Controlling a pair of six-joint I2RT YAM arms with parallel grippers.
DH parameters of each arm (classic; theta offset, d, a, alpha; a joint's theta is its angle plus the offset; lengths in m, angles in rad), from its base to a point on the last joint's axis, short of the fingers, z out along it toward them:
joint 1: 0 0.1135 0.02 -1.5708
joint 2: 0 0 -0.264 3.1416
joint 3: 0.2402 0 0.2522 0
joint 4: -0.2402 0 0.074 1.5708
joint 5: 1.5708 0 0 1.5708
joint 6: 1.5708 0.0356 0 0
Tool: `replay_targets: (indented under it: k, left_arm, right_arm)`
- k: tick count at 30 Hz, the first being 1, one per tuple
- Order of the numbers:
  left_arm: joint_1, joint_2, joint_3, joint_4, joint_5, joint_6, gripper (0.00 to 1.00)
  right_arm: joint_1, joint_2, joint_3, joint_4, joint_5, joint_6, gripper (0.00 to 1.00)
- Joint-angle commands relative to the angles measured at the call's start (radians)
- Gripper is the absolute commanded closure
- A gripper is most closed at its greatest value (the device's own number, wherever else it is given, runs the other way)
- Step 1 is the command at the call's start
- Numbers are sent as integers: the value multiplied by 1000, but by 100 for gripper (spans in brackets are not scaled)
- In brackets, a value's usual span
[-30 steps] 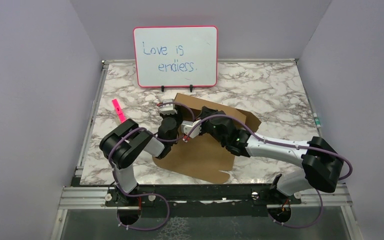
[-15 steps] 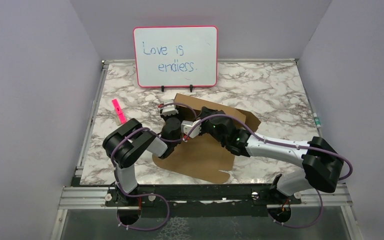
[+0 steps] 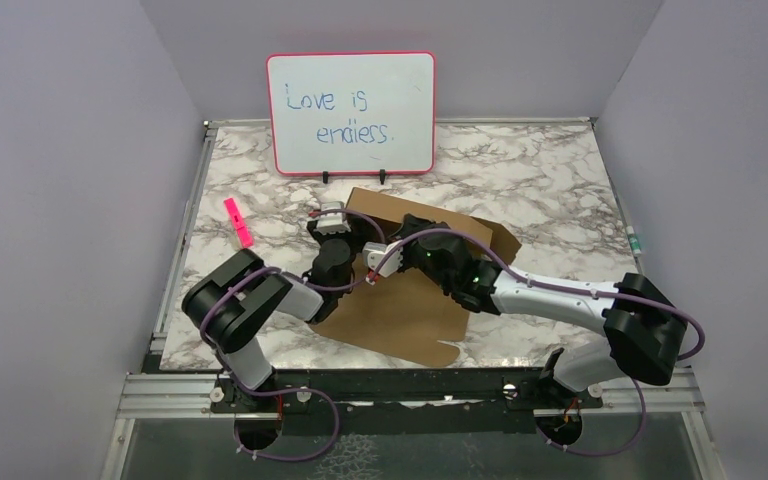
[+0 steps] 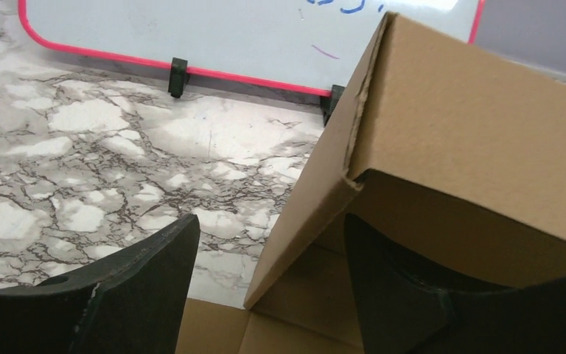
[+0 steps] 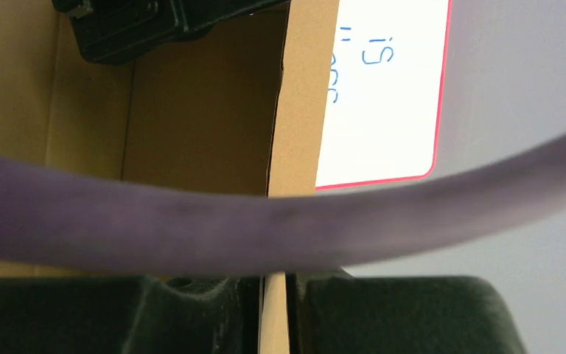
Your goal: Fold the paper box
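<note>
Cardboard wall of the paper box (image 3: 400, 320) stands upright mid-frame, seemingly braced by the right gripper (image 5: 276, 299) bracketing its edge, clamp uncertain; the left gripper (image 4: 265, 236) straddles its corner, released.

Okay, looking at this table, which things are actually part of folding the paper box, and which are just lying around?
Part of the job:
paper box, partly folded
left gripper, open around a raised flap
right gripper, fingers either side of a box wall

Just lying about:
pink-framed whiteboard, standing at the back
small pink object, left of the box
</note>
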Motion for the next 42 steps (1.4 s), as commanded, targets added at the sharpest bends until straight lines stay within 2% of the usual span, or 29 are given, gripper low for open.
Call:
replay_targets:
  k: [1, 9, 19, 24, 28, 32, 36, 38, 42]
  left_arm:
    - [3, -102, -25, -70, 114, 1, 25]
    - [2, -318, -53, -335, 241, -27, 18]
    - [2, -647, -63, -792, 398, -152, 17]
    - [5, -805, 21, -1116, 414, -182, 11]
    - [10, -888, 130, -1308, 443, -175, 5]
    - [26, -888, 285, -1453, 452, -129, 1]
    - [55, -783, 446, -1554, 465, -64, 1]
    - [88, -719, 517, -1580, 493, -30, 1]
    - [205, -598, 623, -1596, 614, 9, 1]
  right_arm:
    - [15, -5, -26, -37, -38, 37, 81]
    - [14, -50, -17, -41, -29, 66, 66]
    - [15, -185, -41, -122, -36, 218, 56]
    - [14, -289, -44, -166, -37, 441, 52]
    - [14, -379, -55, -182, -39, 663, 50]
    - [13, -462, -69, -211, 7, 905, 43]
    - [13, -507, -64, -239, 88, 1152, 36]
    - [13, -508, -49, -273, 178, 1290, 30]
    - [12, -492, -14, -372, 316, 1456, 24]
